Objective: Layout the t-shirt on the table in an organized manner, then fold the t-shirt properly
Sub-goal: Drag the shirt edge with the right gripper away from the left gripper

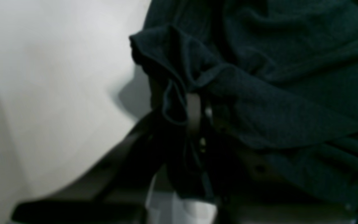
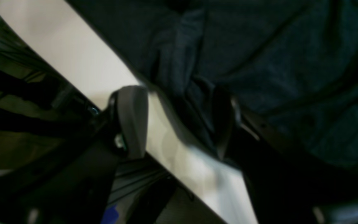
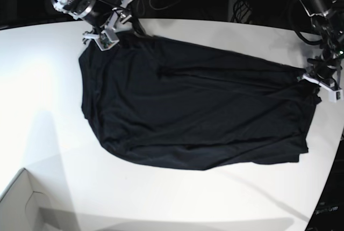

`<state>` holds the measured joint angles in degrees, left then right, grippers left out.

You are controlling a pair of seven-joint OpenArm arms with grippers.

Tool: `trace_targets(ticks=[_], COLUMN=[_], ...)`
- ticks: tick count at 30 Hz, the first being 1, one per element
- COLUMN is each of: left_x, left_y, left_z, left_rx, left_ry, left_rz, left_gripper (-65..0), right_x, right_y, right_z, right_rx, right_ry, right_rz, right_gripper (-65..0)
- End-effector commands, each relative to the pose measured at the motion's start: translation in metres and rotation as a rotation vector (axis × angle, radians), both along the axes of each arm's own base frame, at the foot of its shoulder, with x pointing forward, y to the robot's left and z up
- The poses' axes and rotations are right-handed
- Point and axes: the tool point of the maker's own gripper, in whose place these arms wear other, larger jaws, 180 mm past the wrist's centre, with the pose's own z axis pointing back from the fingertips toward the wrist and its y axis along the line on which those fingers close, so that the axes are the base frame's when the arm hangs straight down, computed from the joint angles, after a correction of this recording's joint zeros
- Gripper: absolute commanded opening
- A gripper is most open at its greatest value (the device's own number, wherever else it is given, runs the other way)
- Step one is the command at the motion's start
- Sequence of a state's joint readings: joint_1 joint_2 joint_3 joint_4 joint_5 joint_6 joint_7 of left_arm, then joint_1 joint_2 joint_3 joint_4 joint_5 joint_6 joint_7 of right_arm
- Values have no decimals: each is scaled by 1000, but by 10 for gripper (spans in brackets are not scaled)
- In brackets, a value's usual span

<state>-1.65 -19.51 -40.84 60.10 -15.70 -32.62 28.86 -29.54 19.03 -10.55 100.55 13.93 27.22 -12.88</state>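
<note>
1. The left gripper's point(image 1: 194, 115) fingers were largely buried in bunched folds of the t-shirt point(image 1: 291, 93).
2. The right wrist view was blurred, but the fabric's seams could be made out in the left one.
3. One finger point(image 2: 225, 124) of the right gripper point(image 2: 179, 121) lay partly under cloth.
4. A cardboard box point(image 3: 16, 204) was cut off at the base view's lower left corner.

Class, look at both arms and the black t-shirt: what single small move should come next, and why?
Probably close the right pincer on the t-shirt's edge. Its jaws stand apart over the shirt's edge near the table rim, gripping nothing, while the left pincer is shut on the opposite corner. The shirt is spread but wrinkled.
</note>
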Motion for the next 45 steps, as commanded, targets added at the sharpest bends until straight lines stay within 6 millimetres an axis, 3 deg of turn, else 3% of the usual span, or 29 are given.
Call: trace_targets(ticks=[1,5,12,25,29,31,35,45], left_x=[7,8,8,10,10,10,10,11], left_y=[10,10,10,10,10,10,10,12], left_z=[14,14,15,16,16,16,16,18], left_rx=[26,26,26,26,26,26,26,32], left_ry=[-36,-37,-39,-43,-43,-43,-43,-45], left_rz=[5,5,5,5,5,5,5,5], left_gripper=[-650,-650,-650,-650,-650,-650,-650,-650], right_x=[7,4,7,5,-3,-5,-5,-3], right_y=[3,2,2,0,11,15,16,1], right_z=[10,1,0,-6,-7,-7,-7,-6], right_rx=[25,23,18,13,25,32,33,-9], right_ry=[-33,-12,-13,3,16,21,21,7], right_rz=[5,1,3,0,36,48,47,63], right_gripper=[-315,-322,-439,-443,-450,-490,-650,-650])
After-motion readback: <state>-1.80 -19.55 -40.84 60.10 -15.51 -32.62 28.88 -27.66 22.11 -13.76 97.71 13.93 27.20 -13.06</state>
